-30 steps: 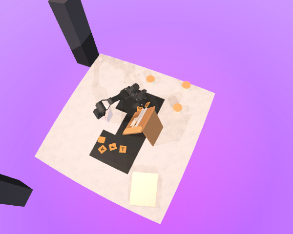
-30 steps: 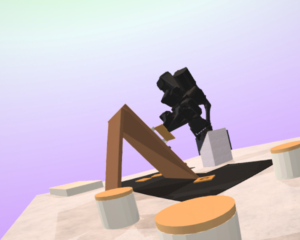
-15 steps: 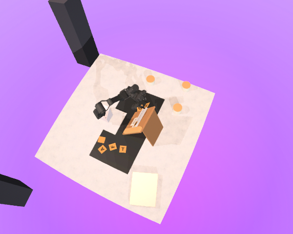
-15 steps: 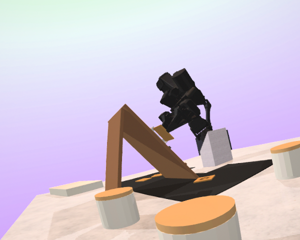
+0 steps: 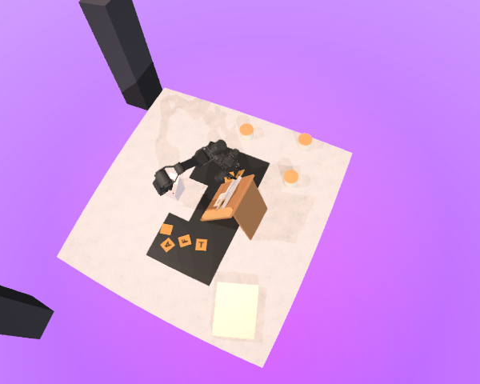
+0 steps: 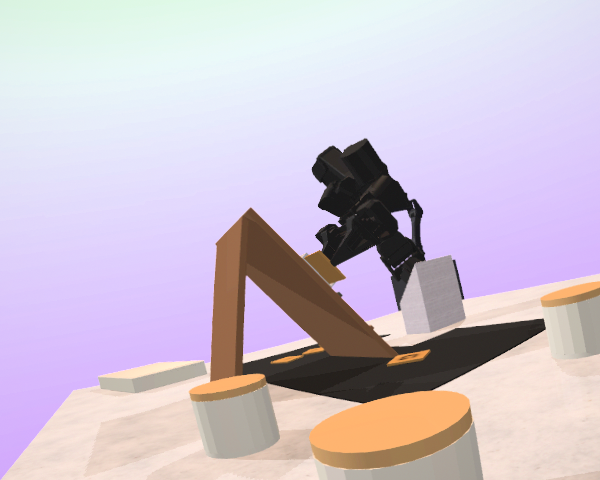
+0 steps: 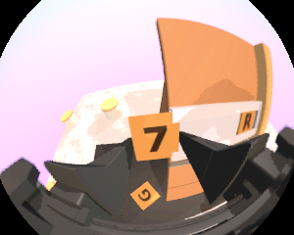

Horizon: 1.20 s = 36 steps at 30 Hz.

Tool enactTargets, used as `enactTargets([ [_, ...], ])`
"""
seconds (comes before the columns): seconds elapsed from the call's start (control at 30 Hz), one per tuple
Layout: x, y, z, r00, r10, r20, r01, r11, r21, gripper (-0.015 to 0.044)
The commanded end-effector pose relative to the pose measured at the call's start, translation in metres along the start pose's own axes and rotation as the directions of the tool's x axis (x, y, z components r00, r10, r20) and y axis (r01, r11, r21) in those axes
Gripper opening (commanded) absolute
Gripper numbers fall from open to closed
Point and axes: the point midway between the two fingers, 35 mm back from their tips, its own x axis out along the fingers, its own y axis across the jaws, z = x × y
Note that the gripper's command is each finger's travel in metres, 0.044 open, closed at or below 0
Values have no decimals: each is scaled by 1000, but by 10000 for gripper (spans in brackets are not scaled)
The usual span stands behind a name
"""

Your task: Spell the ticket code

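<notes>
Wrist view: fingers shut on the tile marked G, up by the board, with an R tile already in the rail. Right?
Not quite. The wrist view shows the fingers shut on the tile marked 7; the G tile lies below on the mat. The R tile is in the rail on the board.

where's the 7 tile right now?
The 7 tile is clamped in the gripper, centre of the wrist view, held up by the sloped board near its rail's upper end.

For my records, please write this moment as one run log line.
gripper: shut on 7 tile | at rail open end | R tile in rail
</notes>
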Motion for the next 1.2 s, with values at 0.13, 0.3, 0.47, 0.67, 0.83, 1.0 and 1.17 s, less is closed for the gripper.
enactTargets([
  [0.13, 0, -4, -1, 1000, 3, -2, -3, 1000, -5, 0],
  [0.3, 0, -7, -1, 1000, 3, -2, -3, 1000, -5, 0],
  [0.47, 0, -9, -1, 1000, 3, -2, -3, 1000, -5, 0],
  [0.67, 0, -12, -1, 1000, 3, -2, -3, 1000, -5, 0],
  [0.83, 0, -15, -1, 1000, 3, -2, -3, 1000, -5, 0],
  [1.0, 0, -17, -1, 1000, 3, -2, -3, 1000, -6, 0],
  [1.17, 0, -20, -1, 1000, 2, -2, -3, 1000, -6, 0],
])
